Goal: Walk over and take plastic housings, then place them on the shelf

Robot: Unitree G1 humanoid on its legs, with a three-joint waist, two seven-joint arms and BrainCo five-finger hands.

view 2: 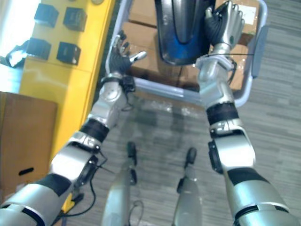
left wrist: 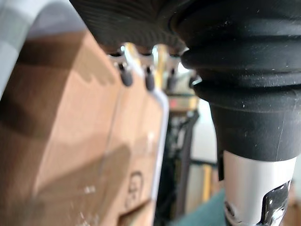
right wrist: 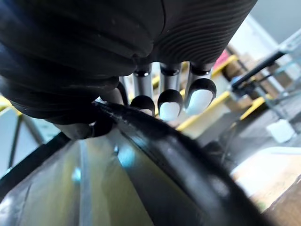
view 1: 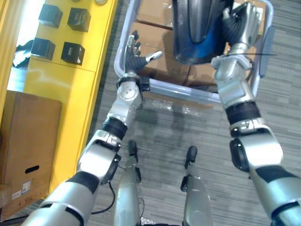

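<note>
A large black plastic housing point(view 1: 197, 33) with a glossy blue-tinted inside hangs above the cart. My right hand point(view 1: 240, 26) is shut on its right edge. In the right wrist view the fingertips point(right wrist: 170, 101) curl over the housing's dark rim point(right wrist: 155, 155), with the thumb beneath it. My left hand point(view 1: 135, 54) is open with its fingers spread, holding nothing, over the cardboard boxes point(view 1: 155, 33) at the cart's left side. The left wrist view shows its fingertips point(left wrist: 127, 77) just above the brown cardboard point(left wrist: 70, 141).
The grey-railed cart point(view 1: 178, 90) stands straight ahead, loaded with cardboard boxes. A yellow shelf point(view 1: 70, 75) runs along the left with several small black boxes point(view 1: 73, 52) on it. A big brown carton point(view 1: 28, 141) stands at the lower left. Grey floor lies in front of the cart.
</note>
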